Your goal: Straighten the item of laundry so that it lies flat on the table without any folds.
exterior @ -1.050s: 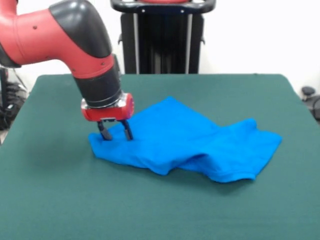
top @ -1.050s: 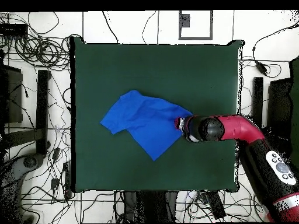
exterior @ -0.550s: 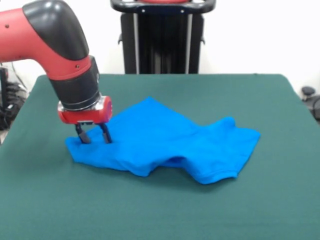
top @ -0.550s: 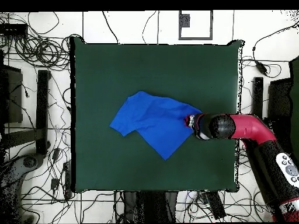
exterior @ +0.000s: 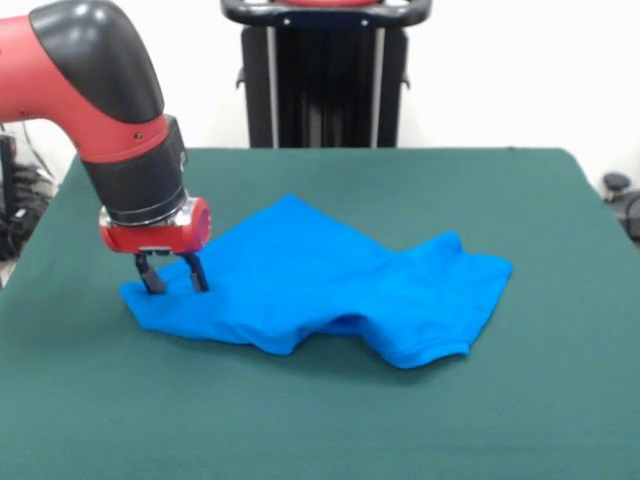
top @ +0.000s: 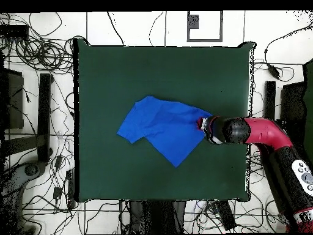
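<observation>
The gripper (exterior: pixel 169 278) stands at the left corner of the shirt (exterior: pixel 320 285) in the front view, its two dark fingers (exterior: pixel 150 277) pointing straight down and set a little apart, tips pressed into the blue cloth; whether they pinch any of it I cannot tell, for the tips sink into the fabric and nothing shows lifted between them; the red and black arm (exterior: pixel 110 110) comes in from the upper left above it. The shirt lies near the middle of the table (exterior: pixel 560 400), spread wide but not flat; a fold runs across its middle with a dark hollow under the front edge, and its right part is rumpled with a raised hem. From overhead the shirt (top: pixel 162 125) sits around the table's (top: pixel 122 73) centre, one corner pointing toward the bottom edge; the gripper (top: pixel 203 123) meets its right corner, the arm (top: pixel 263 138) reaching in from the right.
</observation>
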Controlling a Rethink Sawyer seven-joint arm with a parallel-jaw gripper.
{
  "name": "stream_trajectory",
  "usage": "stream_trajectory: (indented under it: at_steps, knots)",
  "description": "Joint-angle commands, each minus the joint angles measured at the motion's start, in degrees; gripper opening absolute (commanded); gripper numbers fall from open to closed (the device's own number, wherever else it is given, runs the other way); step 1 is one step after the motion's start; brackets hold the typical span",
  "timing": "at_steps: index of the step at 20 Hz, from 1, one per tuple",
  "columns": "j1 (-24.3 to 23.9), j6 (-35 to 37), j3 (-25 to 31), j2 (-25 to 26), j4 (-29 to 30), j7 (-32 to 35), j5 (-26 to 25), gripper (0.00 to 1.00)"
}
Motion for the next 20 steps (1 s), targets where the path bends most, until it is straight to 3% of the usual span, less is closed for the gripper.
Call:
stream_trajectory:
  at_steps: [1, 8, 20]
  knots:
    - [1.2, 5.8, -2.7, 2.2, -3.9, -20.0, -2.9, 1.0]
    - [1.4, 6.2, -2.7, 2.2, -4.1, -20.4, -3.0, 1.0]
    - [2.5, 5.4, -3.0, -3.3, 3.8, -11.6, -0.4, 1.0]
